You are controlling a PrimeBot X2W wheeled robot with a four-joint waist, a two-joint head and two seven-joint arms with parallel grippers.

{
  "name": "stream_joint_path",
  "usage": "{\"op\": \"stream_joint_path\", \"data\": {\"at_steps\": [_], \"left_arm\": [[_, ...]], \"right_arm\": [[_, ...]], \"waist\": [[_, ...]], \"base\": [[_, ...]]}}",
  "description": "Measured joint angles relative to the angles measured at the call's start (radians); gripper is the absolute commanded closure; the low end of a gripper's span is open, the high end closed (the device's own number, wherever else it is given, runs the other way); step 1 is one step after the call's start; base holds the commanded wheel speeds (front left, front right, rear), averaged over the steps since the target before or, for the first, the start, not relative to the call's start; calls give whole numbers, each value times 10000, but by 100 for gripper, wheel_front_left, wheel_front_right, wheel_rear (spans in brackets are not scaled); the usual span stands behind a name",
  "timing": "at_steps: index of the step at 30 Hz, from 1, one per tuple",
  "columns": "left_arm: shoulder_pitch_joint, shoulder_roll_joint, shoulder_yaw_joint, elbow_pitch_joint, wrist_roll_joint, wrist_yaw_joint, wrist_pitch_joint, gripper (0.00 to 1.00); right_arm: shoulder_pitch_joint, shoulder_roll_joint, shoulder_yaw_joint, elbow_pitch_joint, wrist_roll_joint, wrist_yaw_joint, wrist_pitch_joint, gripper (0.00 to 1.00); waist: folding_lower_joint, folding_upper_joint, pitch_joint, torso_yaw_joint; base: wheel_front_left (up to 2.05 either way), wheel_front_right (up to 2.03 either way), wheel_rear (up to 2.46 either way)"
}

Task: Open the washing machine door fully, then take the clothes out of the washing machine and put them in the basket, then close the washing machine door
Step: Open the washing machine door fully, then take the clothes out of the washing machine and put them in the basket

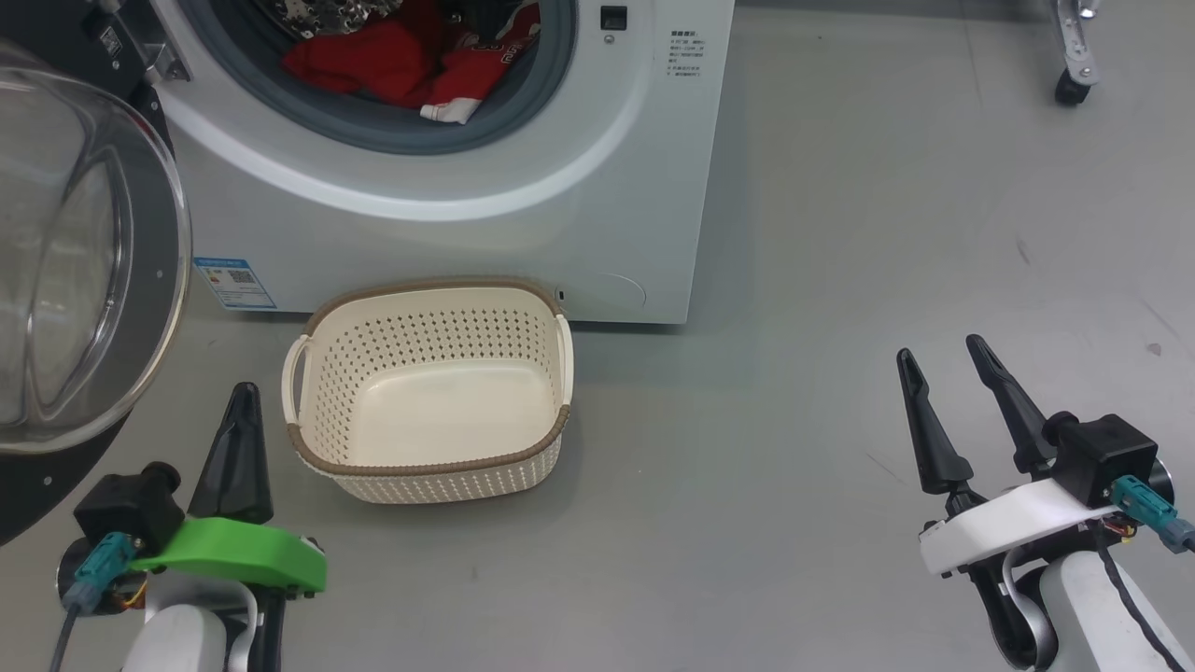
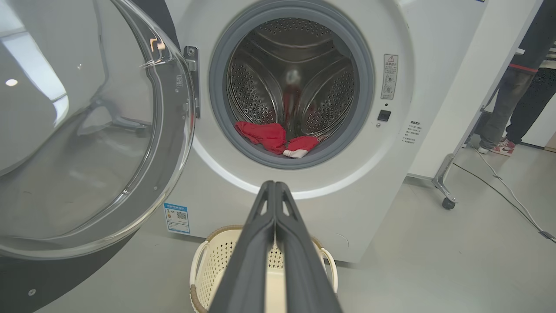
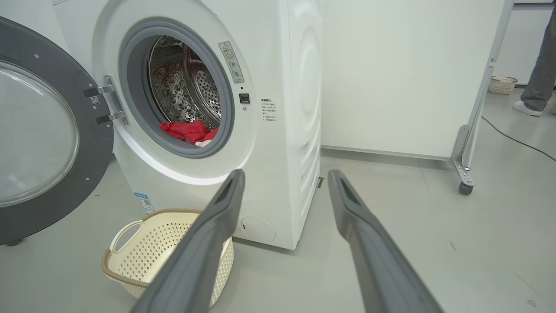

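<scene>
Clothes (image 1: pixel 401 65) lie in a red heap with white trim at the front lip of the steel drum (image 2: pixel 260 87). They show at the top of the head view, left of centre, and are well apart from both sets of jaws, which sit in the lower corners. In the left wrist view the heap is straight above the tips of the left jaws, at the bottom of the grey rubber ring (image 2: pixel 217 100).

The washing machine (image 1: pixel 560 215) fills the upper left of the head view. The washing machine door (image 1: pixel 56 280) is swung wide open at the left edge, its glass bowl bulging above the left jaws. The basket (image 1: pixel 439 483) stands empty on the grey floor (image 1: pixel 794 467), touching or nearly touching the foot of the machine. It is just right of the left jaws and between them and the opening. A small blue label (image 1: pixel 235 283) is on the machine's front, left of the basket.

A white panel on castors (image 3: pixel 412 74) stands past the machine's side. A person's legs (image 2: pixel 517 100) show at the right edge of the left wrist view, with a cable (image 2: pixel 499 187) trailing across the floor.

The left jaws are pressed together at the tips, fingers (image 1: pixel 241 448) pointing up the frame, with nothing pinched. The right jaws are spread, their fingers (image 1: pixel 924 429) parted with bare floor between them and touching nothing.
</scene>
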Motion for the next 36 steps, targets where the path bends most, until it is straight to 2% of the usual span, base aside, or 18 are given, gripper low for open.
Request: {"op": "stream_joint_path", "data": {"at_steps": [12,13,14,15,16,36], "left_arm": [[516,-146,-351,-474,357,2,-27,100],[554,-165,-347,-502,357,2,-25,68],[602,-186,-336,-571,355,4,-27,52],[639,-209,-322,-648,357,13,-25,9],[661,-236,-291,-736,362,35,-27,0],[934,-311,-178,-1200,453,196,-27,0]], "right_arm": [[208,48,-96,-121,0,-27,-4,0],[226,58,-98,-130,0,-27,-6,0],[249,65,-98,-140,0,-27,-10,0],[270,73,-98,-148,0,-27,-21,0],[283,77,-98,-155,0,-27,-23,0],[375,167,-130,-282,-4,-27,-31,0]], "waist": [[0,0,-267,-369],[0,0,-272,-378],[0,0,-277,-386],[0,0,-279,-394],[0,0,-279,-400],[0,0,-193,-405]], "base": [[0,0,0],[0,0,0],[0,0,0],[0,0,0],[0,0,0],[0,0,0]]}}
